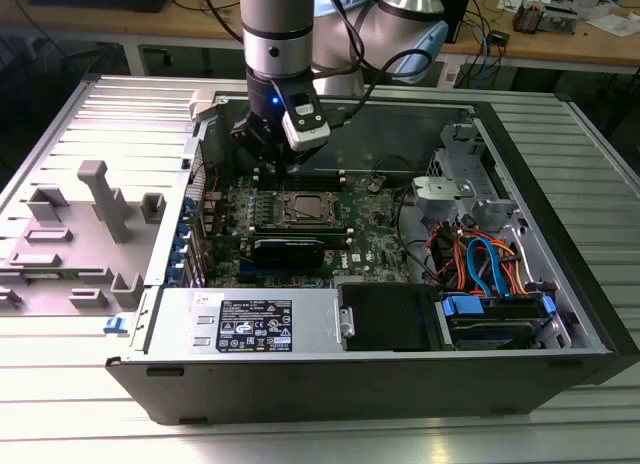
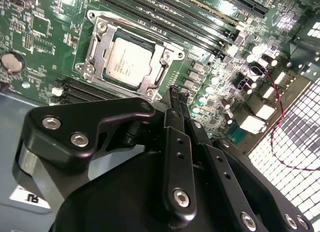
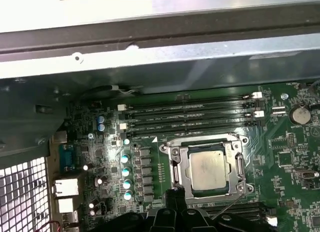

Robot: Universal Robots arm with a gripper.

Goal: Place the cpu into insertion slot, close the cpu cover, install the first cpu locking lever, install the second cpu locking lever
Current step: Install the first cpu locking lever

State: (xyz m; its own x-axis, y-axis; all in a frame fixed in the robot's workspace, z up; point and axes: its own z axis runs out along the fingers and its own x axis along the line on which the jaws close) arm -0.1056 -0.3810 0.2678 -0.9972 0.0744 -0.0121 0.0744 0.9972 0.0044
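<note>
Judging by both wrist views, step one reads as done. The cpu [image 2: 128, 62] [image 3: 207, 169], a small flat square chip with a dull silver-grey metal top, sits inside the insertion slot [image 2: 99, 27] [image 3: 172, 151]. That slot is the small square socket with a silvery metal rim on the green motherboard [image 2: 40, 22] [image 3: 290, 152], just beside the long black memory slots [image 3: 190, 114].

Step two also looks done. The cpu cover [image 2: 161, 67] [image 3: 179, 167], a thin square silvery frame plate with a large window, appears to lie flat around the chip, not raised on its hinge.

Levers: unsettled. A thin bright wire rod [image 3: 236, 199] slants off the socket's corner in the first wrist view. It may be a locking lever standing free, but neither lever's catch can be made out, so both lever steps are logged as not confirmed.

End effector: the black two-fingered gripper [image 2: 176, 94] [image 3: 174, 193] has its fingers drawn together to a narrow tip with nothing between them. The tip is right at the socket's edge, close beside its corner.

Obscured: the gripper body blocks the near side of the socket in both wrist views. In the exterior view the arm hangs over the open black computer case [image 1: 380, 384], with the socket small beneath it.
</note>
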